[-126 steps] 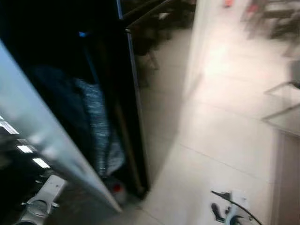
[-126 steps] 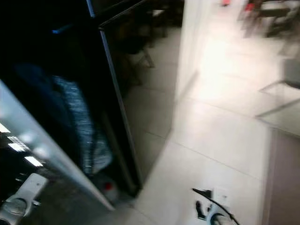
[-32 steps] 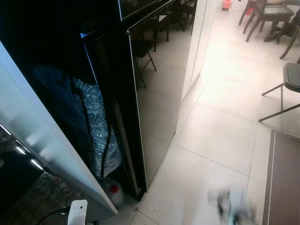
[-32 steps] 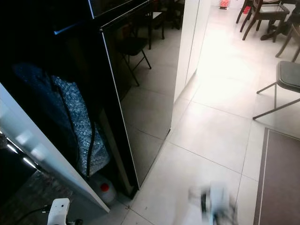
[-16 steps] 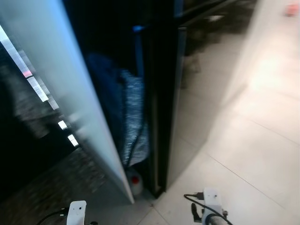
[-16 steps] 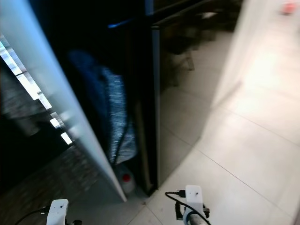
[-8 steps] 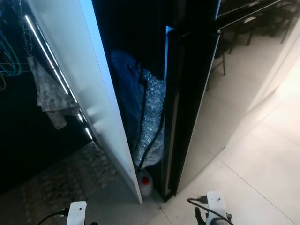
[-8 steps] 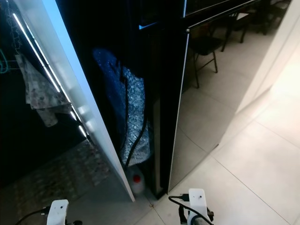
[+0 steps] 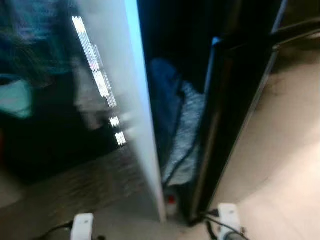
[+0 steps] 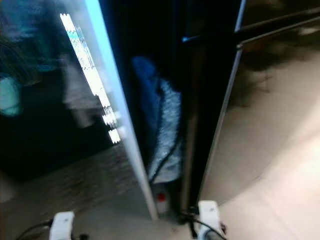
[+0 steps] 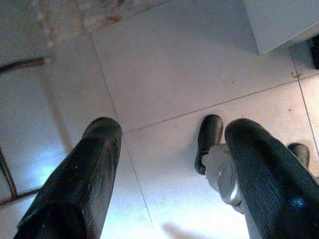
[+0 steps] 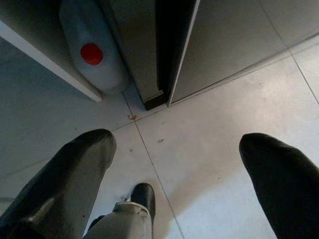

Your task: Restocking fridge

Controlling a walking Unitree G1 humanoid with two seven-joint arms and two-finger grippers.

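We face the fridge [image 9: 235, 100], glossy black, at 1 o'clock; a pale panel [image 9: 135, 100] at 11, what may be crinkled foil wrap [image 10: 167, 135] between, blurred. A translucent jug [image 12: 92, 55] with red cap stands on smooth grey tile [image 12: 224, 119]. Left gripper [image 11: 169, 164] and right gripper [image 12: 177, 164] hang low, fingers spread wide, empty.

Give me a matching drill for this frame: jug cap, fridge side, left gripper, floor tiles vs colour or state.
1. jug cap
2. fridge side
3. left gripper
4. floor tiles

a. open, nothing held
b. red
c. pale, with grout lines
d. glossy black, mirrors the room

Pairs: 1-b, 2-d, 3-a, 4-c
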